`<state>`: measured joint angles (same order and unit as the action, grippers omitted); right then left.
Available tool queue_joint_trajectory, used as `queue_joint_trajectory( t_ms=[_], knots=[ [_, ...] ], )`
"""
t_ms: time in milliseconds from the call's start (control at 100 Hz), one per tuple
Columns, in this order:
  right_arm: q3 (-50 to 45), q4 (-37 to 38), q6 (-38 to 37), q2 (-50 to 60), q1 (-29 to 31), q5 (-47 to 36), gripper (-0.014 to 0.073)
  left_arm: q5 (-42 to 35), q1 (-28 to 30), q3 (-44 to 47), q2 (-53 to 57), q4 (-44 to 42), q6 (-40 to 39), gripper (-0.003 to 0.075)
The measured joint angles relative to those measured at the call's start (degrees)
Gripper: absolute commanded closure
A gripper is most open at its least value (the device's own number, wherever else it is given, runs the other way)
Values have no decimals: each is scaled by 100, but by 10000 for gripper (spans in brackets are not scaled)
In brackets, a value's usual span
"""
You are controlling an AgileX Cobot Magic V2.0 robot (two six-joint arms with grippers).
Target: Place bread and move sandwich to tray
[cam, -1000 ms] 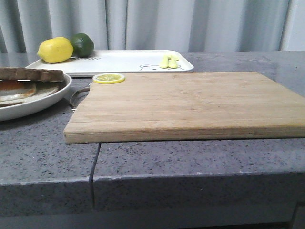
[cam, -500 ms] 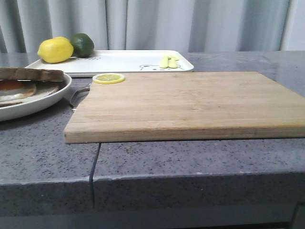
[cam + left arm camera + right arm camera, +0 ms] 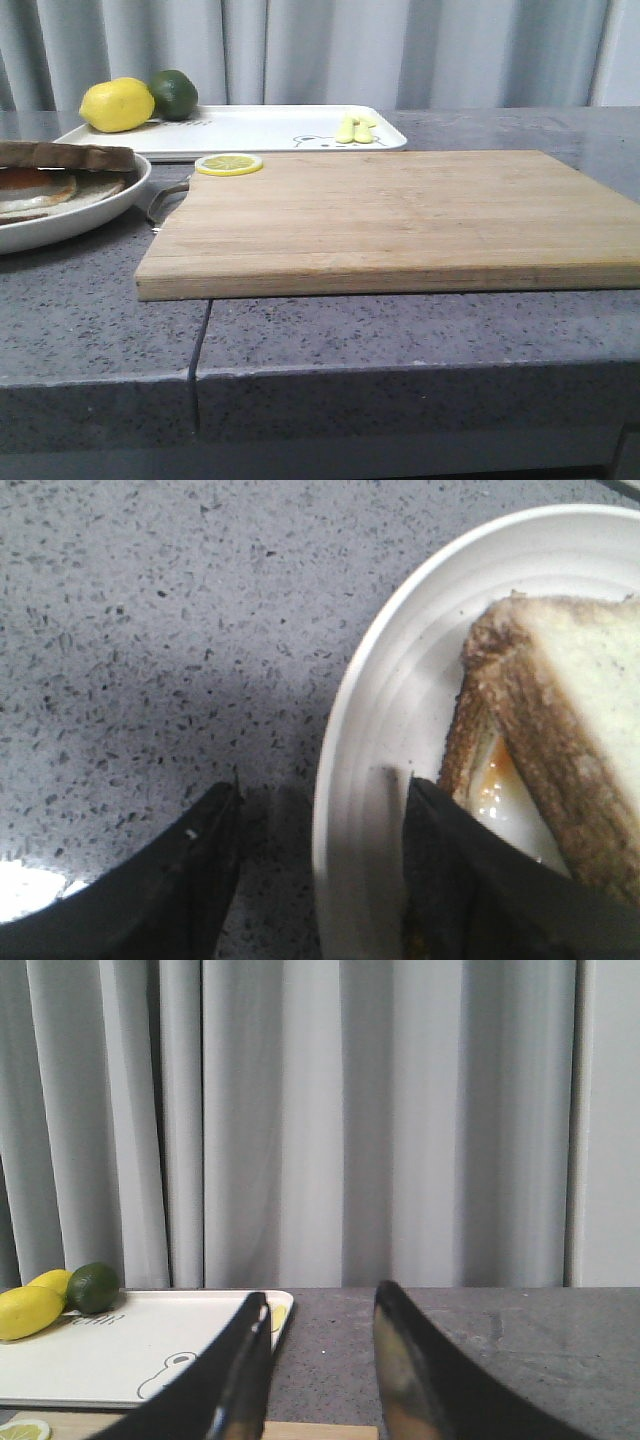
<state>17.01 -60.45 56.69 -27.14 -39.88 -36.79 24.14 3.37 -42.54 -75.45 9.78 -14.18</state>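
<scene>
Straddling the rim of the white plate (image 3: 350,780), the left claw (image 3: 320,830) stands open in the left wrist view, one finger over the speckled grey counter (image 3: 150,630) outside the plate and the other inside it, close against the corner of the sandwich (image 3: 540,740). The claw holds nothing. The sandwich lies on the plate with its top slice of bread (image 3: 590,680) showing a pale crumb and dark brown crust; beneath that slice a bit of fried egg with an orange tint peeks out at the corner. In the front view the plate (image 3: 90,210) sits at the left edge of the counter (image 3: 400,330), the sandwich (image 3: 50,175) on it, just beside the wooden cutting board (image 3: 390,215) that fills the middle. A lemon slice (image 3: 228,164) rests on the far left corner of the board. Behind the board lies the tray (image 3: 250,128), flat and white, with a small bear drawing near its front edge; a whole lemon (image 3: 116,105) and a lime (image 3: 174,93) sit at its far left end, touching each other, and two small yellow pieces (image 3: 355,130) lie near its right end. The right claw (image 3: 320,1360) is raised above the counter, open and empty, facing the grey curtain (image 3: 350,1110), with the tray (image 3: 120,1355) showing low behind one finger
</scene>
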Motion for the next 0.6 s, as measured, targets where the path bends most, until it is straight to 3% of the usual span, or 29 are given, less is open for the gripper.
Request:
queue_joint_trajectory(
  t_ms=[160, 420, 600],
  knots=[
    [0, 0, 0, 0, 0, 0, 316, -52, 0, 0, 0, 0, 0, 411],
    [0, 0, 0, 0, 0, 0, 316, -78, 0, 0, 0, 0, 0, 597],
    [0, -10, 0, 0, 0, 0, 316, -78, 0, 0, 0, 0, 0, 630]
  ],
)
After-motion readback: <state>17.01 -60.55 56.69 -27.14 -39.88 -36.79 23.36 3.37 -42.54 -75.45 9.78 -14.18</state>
